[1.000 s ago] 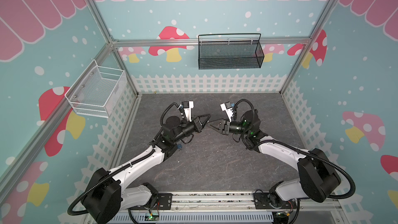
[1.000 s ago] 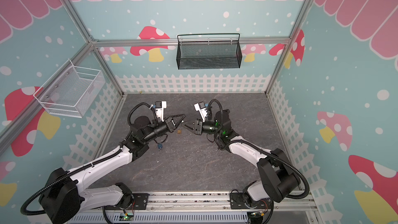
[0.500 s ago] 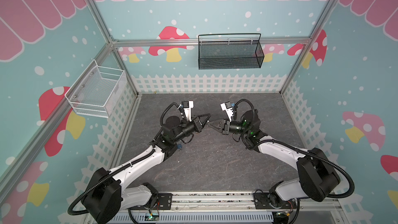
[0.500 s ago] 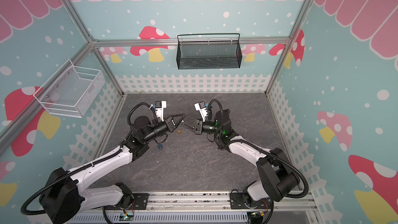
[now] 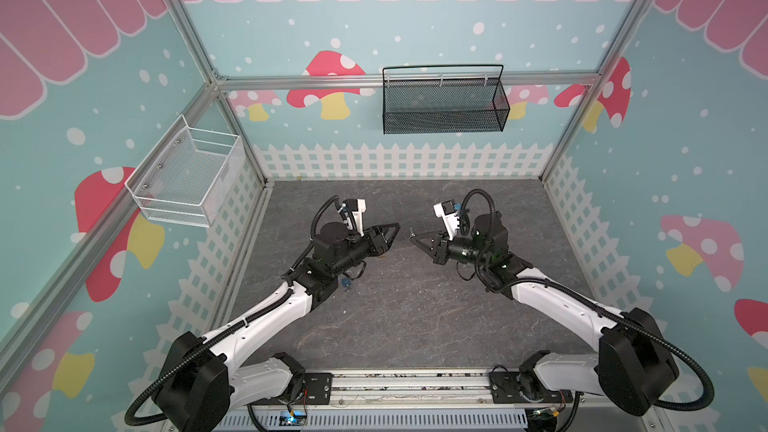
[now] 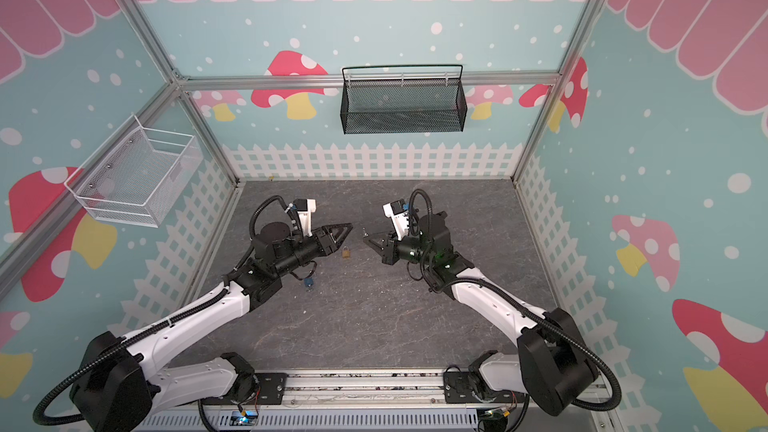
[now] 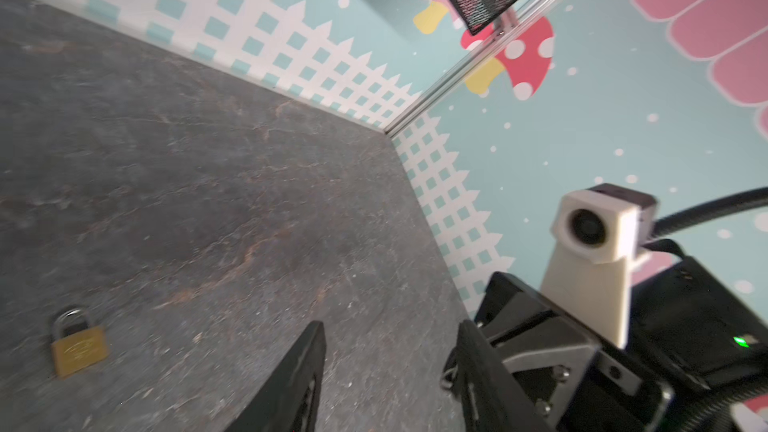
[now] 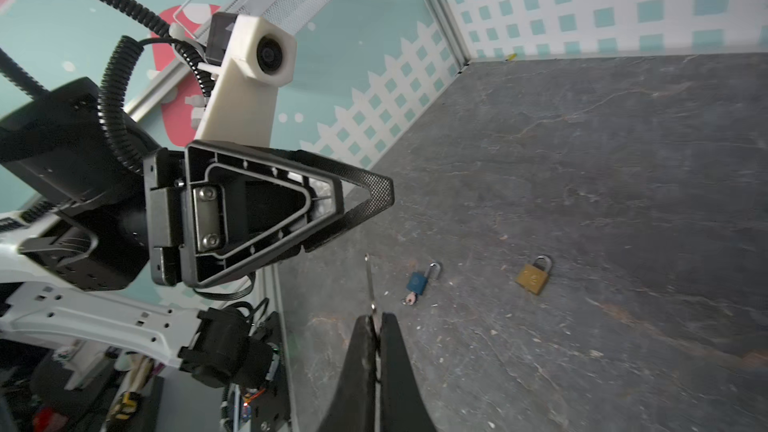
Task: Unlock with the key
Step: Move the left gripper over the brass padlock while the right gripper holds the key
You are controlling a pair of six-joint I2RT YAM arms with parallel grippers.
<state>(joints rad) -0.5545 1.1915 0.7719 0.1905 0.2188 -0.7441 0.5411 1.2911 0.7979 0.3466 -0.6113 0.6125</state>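
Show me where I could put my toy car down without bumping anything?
Bare floor lies in front, between the left arm, the right arm and the metal rail. Another free strip runs along the white fence at the back. The middle is crowded: left fingers, right fingers holding the key, brass padlock, blue padlock.

We see only the blade of the key point(image 8: 369, 280) in the right wrist view; its head is hidden between the fingers of the right gripper point(image 8: 377, 320), whose base the frame edge cuts off. Left wrist view: left gripper point(image 7: 390, 326) blurred, likewise cropped. The blue padlock point(image 6: 308, 282) is too small in both top views to read its shackle.
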